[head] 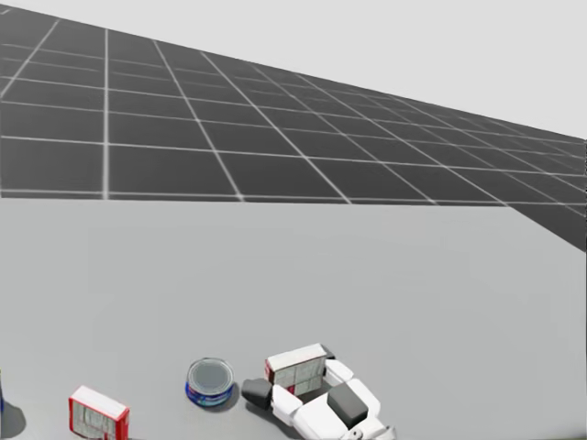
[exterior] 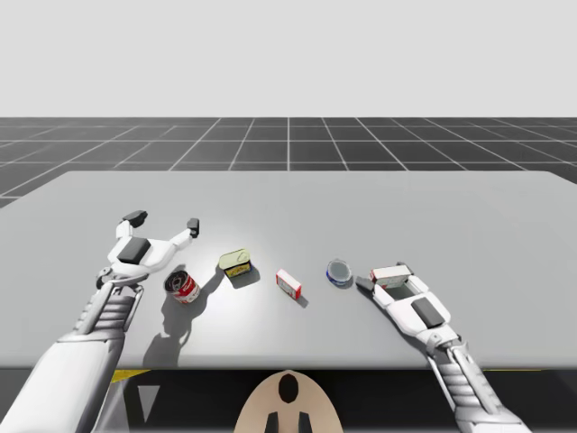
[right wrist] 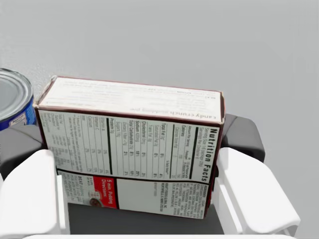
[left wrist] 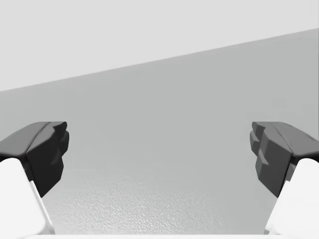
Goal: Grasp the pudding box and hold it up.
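- My right gripper (exterior: 386, 278) clamps the pudding box (right wrist: 129, 144) from both sides, low over the right part of the table (exterior: 487, 225).
- A flat blue can (exterior: 339, 271), lid sealed, stands just beside the pudding box.
- My left gripper (exterior: 162, 219) is spread wide above the table, near a tilted red can (exterior: 183, 287).
- Between the two cans lie a closed yellow tin (exterior: 236, 263) and a small red-and-white box (exterior: 288, 283).
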Tool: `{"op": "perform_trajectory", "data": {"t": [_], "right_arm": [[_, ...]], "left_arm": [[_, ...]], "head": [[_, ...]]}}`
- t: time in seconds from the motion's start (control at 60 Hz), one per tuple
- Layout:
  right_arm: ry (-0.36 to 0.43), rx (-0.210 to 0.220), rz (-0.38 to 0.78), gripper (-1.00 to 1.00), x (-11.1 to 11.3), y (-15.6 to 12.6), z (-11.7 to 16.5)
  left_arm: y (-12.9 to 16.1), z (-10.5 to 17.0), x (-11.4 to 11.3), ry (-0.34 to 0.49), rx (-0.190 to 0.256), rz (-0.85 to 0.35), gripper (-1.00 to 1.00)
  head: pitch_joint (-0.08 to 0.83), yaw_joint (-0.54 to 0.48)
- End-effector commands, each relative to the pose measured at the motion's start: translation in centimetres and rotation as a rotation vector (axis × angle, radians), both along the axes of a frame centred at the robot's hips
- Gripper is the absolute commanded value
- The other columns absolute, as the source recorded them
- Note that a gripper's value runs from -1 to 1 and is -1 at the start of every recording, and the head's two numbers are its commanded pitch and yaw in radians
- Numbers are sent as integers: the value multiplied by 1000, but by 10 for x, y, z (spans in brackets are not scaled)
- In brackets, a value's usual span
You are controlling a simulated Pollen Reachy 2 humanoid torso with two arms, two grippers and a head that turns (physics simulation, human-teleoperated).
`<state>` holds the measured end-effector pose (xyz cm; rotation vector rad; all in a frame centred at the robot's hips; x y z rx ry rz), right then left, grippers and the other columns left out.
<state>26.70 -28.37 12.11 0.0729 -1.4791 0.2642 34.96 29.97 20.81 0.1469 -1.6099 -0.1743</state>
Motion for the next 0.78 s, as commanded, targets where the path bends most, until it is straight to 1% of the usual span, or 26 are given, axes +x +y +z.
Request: {"op": "perform_trajectory", "data": {"t": [0.017, 0.1, 0.267, 0.45, 0.583, 0.667, 0.733, 0.75, 0.783], "right_arm": [[-1, 11, 3, 1000, -3, 4, 2], [-24, 9, 6, 1000, -3, 5, 12], [-101, 7, 9, 1000, -5, 6, 50], [-181, -1, 12, 1000, -10, 9, 85], [-272, -7, 1, 1000, -14, 9, 121], [-355, -13, 0, 1000, -20, 11, 152], [-389, -12, 0, 1000, -22, 13, 165], [-413, -12, 5, 1000, -23, 14, 174], [-429, -12, 5, 1000, -24, 15, 180]], "left_arm": [[0, 1, 0, -3, -1, 0, -1000], [1, 2, -1, -4, -3, 1, -1000], [1, 3, -1, -9, -6, 1, -1000], [2, 4, -1, -12, -7, 2, -1000], [2, 4, -1, -14, -8, 3, -1000], [2, 5, -2, -15, -9, 4, -1000], [2, 5, -2, -16, -8, 5, -1000], [2, 5, -2, -16, -8, 5, -1000], [2, 5, -2, -16, -7, 4, -1000]], "head": [[333, -422], [332, -423], [332, -427], [326, -432], [321, -435], [317, -438], [314, -440], [313, -441], [313, -441]]}}
